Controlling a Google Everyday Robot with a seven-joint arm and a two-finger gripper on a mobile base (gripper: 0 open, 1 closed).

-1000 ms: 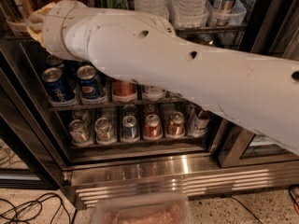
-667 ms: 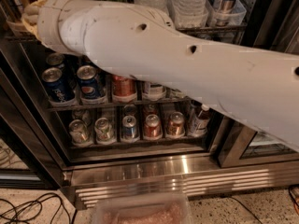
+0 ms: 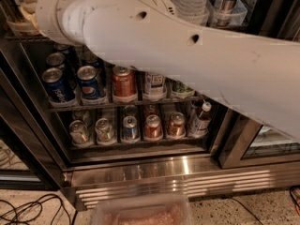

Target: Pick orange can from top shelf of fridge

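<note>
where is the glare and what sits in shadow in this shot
Camera view: bright glare bands run along the vented steel base. Camera view: the lit white arm covers most of the top shelf, with the gripper at the frame's upper left beside it. Camera view: the lower cans sit dim, only lids shining.

Expect dim, warm light throughout. The white arm (image 3: 187, 64) is your brightest surface, lit from above and washed nearly featureless. The gripper (image 3: 27, 3), at the upper left corner beside the top shelf (image 3: 18, 35), reads dull tan. Glare bands streak the steel base (image 3: 154, 177) of the fridge (image 3: 234, 146). Can lids (image 3: 87, 71) catch small highlights; the floor (image 3: 243, 211) is dark.
</note>
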